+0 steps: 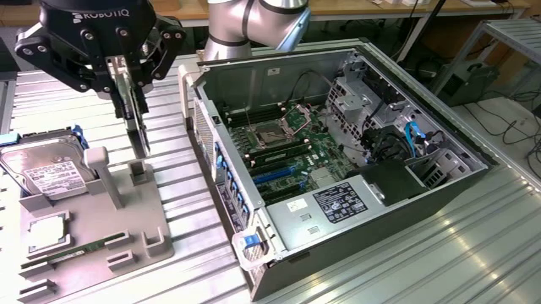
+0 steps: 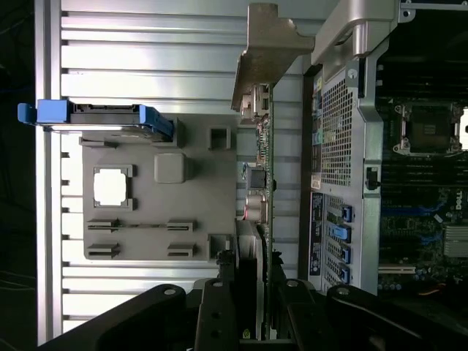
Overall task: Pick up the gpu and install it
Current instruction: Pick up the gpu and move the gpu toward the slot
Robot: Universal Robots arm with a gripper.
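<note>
1. One open computer case (image 1: 253, 73) lies on the slatted table (image 1: 473, 253) at the exterior view's right. Its rear wall stands between the card and the blue motherboard slots (image 1: 275, 174).
2. The grey fixture (image 1: 127, 209) sits near, left of the case.
3. The gripper (image 1: 127, 69), far left, has its jaws clamped on the gpu (image 1: 135, 120), which hangs edge-on over the fixture. Its fan is hidden, and its lower edge hangs clear of the fixture.
4. The hard drive (image 1: 47, 171), cut off at the left, the CPU (image 1: 47, 231) and the RAM stick (image 1: 80, 248) sit in the fixture.
</note>
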